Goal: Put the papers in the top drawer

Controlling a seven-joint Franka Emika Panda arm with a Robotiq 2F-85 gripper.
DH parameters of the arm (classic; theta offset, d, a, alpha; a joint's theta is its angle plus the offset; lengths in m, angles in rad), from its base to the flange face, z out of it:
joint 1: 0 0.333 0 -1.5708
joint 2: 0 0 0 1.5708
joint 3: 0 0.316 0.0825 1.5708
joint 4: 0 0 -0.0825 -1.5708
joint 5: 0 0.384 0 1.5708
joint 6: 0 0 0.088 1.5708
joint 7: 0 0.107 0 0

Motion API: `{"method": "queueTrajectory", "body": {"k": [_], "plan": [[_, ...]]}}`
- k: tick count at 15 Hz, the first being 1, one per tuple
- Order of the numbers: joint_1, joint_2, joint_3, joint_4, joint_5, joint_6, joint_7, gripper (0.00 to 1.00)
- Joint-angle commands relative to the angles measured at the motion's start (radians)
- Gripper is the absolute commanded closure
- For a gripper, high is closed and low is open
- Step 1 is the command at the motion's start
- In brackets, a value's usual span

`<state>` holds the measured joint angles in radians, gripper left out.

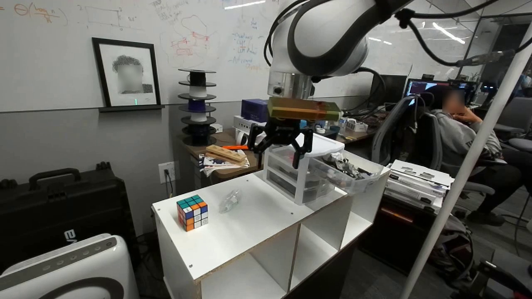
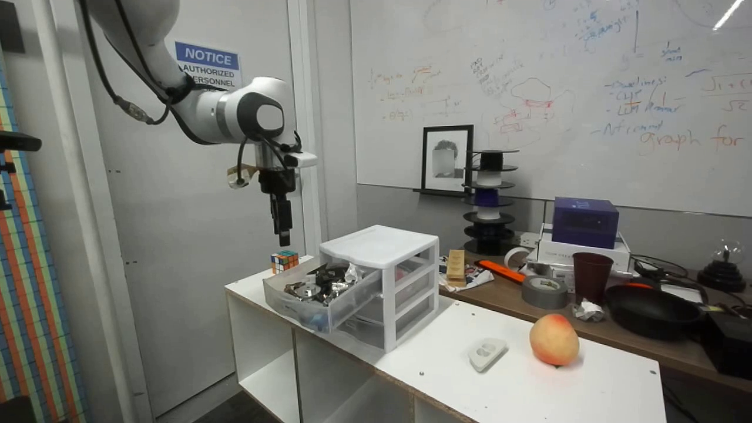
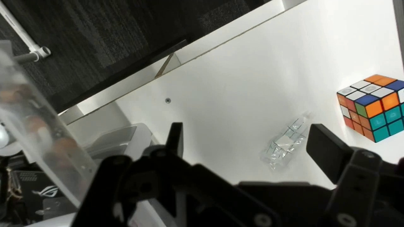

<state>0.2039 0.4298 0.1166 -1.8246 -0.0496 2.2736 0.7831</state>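
The paper, a small whitish, partly see-through crumpled scrap (image 1: pixel 230 201), lies on the white cabinet top in an exterior view. It also shows in the wrist view (image 3: pixel 284 142), between the finger lines and nearer the right finger. In an exterior view the drawer unit hides it. The top drawer (image 2: pixel 299 310) is pulled out of the white drawer unit (image 2: pixel 382 242) and holds several metallic and dark bits. The drawer (image 1: pixel 358 186) also shows in an exterior view. My gripper (image 1: pixel 277 161) is open and empty, pointing down above the cabinet, apart from the scrap. It shows in the wrist view (image 3: pixel 249 142).
A Rubik's cube (image 1: pixel 192 212) stands close beside the scrap. The open drawer juts out over the cabinet's (image 1: pixel 241 236) edge. A peach (image 2: pixel 554 339) and a small pale object (image 2: pixel 487 353) lie beyond the unit. A desk (image 2: pixel 470 296) with several items stands behind.
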Motion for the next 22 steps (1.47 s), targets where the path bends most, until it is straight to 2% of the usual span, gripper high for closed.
{"method": "queueTrajectory", "body": {"k": [1,8,16,19,22], "plan": [[0.053,0.126,-0.040,0.145,0.019,-0.013,0.080,0.00],[0.071,0.355,-0.068,0.430,0.046,-0.082,0.101,0.00],[0.065,0.586,-0.064,0.788,0.118,-0.354,0.110,0.00],[0.066,0.648,-0.064,0.880,0.127,-0.416,0.112,0.00],[0.068,0.696,-0.065,0.947,0.130,-0.418,0.110,0.00]]}}
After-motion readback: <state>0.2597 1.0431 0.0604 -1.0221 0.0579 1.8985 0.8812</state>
